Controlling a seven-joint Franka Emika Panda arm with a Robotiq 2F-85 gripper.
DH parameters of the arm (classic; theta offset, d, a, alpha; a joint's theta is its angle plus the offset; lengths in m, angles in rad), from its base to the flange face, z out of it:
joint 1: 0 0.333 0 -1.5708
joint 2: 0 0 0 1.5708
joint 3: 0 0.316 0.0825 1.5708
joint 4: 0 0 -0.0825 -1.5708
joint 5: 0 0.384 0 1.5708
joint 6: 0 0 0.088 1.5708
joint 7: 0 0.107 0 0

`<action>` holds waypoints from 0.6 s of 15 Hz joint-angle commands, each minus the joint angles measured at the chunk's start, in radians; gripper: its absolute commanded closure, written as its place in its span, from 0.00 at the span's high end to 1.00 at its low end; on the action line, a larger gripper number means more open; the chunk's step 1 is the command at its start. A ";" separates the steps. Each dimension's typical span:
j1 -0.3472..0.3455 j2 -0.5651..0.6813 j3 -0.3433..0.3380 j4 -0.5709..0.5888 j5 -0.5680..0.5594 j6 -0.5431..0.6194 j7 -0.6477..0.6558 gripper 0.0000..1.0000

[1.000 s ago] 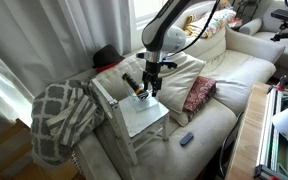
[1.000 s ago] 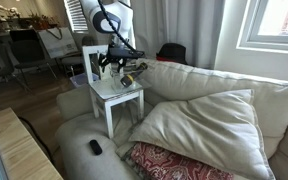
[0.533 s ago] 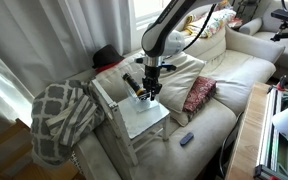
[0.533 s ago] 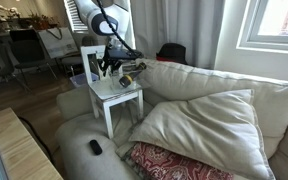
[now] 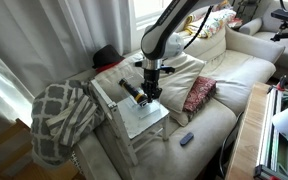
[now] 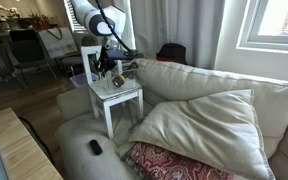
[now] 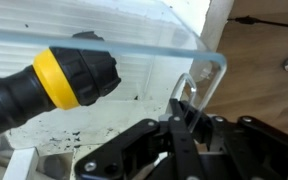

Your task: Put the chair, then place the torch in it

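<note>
The small white chair [image 5: 146,120] stands on the sofa's end, and its pale glossy seat [image 6: 120,96] shows in both exterior views. The torch [image 5: 133,92], black with a yellow section [image 7: 75,76], leans at a slant over the seat [image 7: 94,135]. My gripper [image 5: 150,96] hangs just over the seat beside the torch, its fingers [image 7: 181,118] pressed together with something thin and clear between them. In the wrist view the torch [image 7: 24,92] lies to the left of the gripper [image 7: 183,122], apart from it. In an exterior view the gripper [image 6: 107,72] stands in front of the chair's back.
A grey patterned blanket [image 5: 58,115] hangs over the sofa arm beside the chair. A red cushion [image 5: 198,93] and a small dark remote [image 5: 187,138] lie on the sofa. A big cream cushion [image 6: 199,125] fills the sofa middle. A wooden table edge [image 5: 250,135] is close by.
The jaws have gone from open to shut, with something thin and clear caught between them. The torch stays leaning over the chair seat. The gripper has shifted slightly beside it.
</note>
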 commanded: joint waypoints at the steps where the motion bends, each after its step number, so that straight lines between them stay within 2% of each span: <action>1: -0.032 -0.006 0.039 -0.016 -0.021 -0.040 -0.071 0.01; 7: -0.011 -0.005 0.023 -0.018 -0.011 -0.027 -0.010 0.02; 8: -0.008 -0.007 0.021 -0.019 -0.013 -0.026 0.001 0.23; 9: -0.009 -0.013 0.022 -0.019 -0.005 -0.030 0.019 0.32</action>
